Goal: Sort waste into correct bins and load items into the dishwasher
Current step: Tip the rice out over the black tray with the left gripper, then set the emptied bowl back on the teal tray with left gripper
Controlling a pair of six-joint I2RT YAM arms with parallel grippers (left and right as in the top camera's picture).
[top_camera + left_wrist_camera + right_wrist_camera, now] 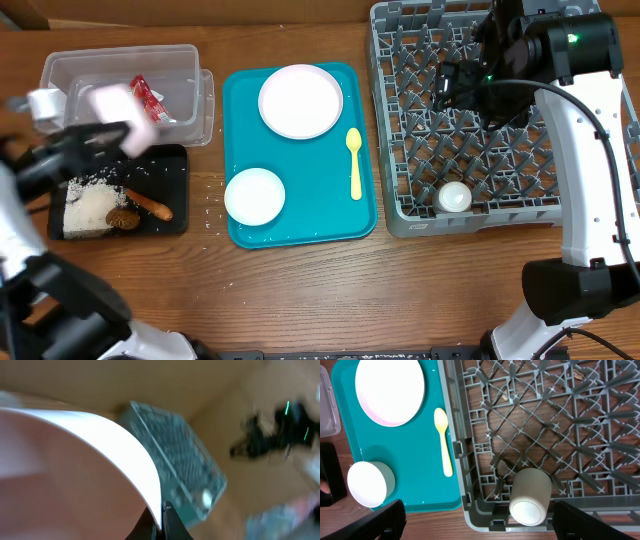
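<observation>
Dish rack (480, 120): grey, pegged, at the 3 o'clock side of the table.
Teal tray (300, 235): at table centre, just beside the rack's 9 o'clock edge.
Clear tub (80, 70): at 10 o'clock on the table.
Black tray (170, 170): touching the tub at its 6 o'clock side.
Left gripper (162, 517): clenched on the rim of the pinkish bowl (125, 112).
Pinkish bowl, position: held in the air over the tub's 6 o'clock edge.
Right gripper (479, 510): released, fingers wide apart, above the rack.
Plate (300, 100): at 12 o'clock on the teal tray.
White bowl (254, 195): at 7 o'clock on the teal tray.
Yellow spoon (354, 162): at 3 o'clock on the teal tray.
White cup (454, 197): in the rack at 7 o'clock, at 6 o'clock from the right gripper, apart from it.
Wrapper (148, 98): in the tub; red-and-white print too small to read.
Rice (90, 208), carrot stick (150, 205), brown lump (123, 218): all in the black tray.
Left wrist view only: the rim pinched between the fingers; blurred.
Right wrist view only: the cup's side among the pegs.
</observation>
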